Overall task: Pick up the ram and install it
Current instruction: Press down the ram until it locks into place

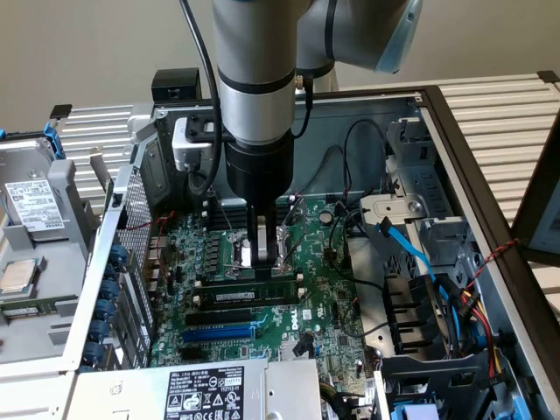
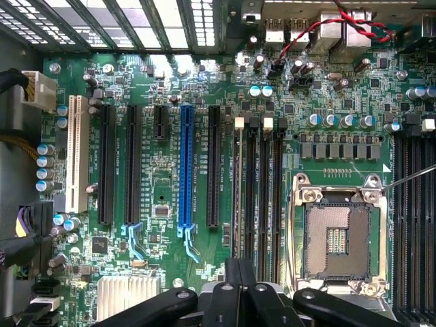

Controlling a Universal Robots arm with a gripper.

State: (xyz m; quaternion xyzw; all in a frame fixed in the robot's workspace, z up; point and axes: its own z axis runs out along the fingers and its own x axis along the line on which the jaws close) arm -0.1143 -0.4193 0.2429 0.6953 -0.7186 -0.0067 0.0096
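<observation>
The ram (image 1: 249,295), a long green stick with a white label strip, lies lengthwise along a black memory slot on the motherboard (image 1: 324,306) inside the open computer case. My gripper (image 1: 263,261) hangs straight down over the ram's middle. Its dark fingertips are just above the stick's top edge, and I cannot tell whether they touch it. In the wrist view the fingers (image 2: 228,289) are pressed together with nothing between them, and the gripper (image 2: 238,269) lines up with the row of black memory slots (image 2: 259,184).
The CPU socket (image 2: 337,235) lies beside the memory slots, and a blue expansion slot (image 1: 219,332) (image 2: 185,170) sits on their other side. Blue and black cables (image 1: 411,254) and a drive bay crowd the exterior view's right. The power supply (image 1: 206,394) is in front.
</observation>
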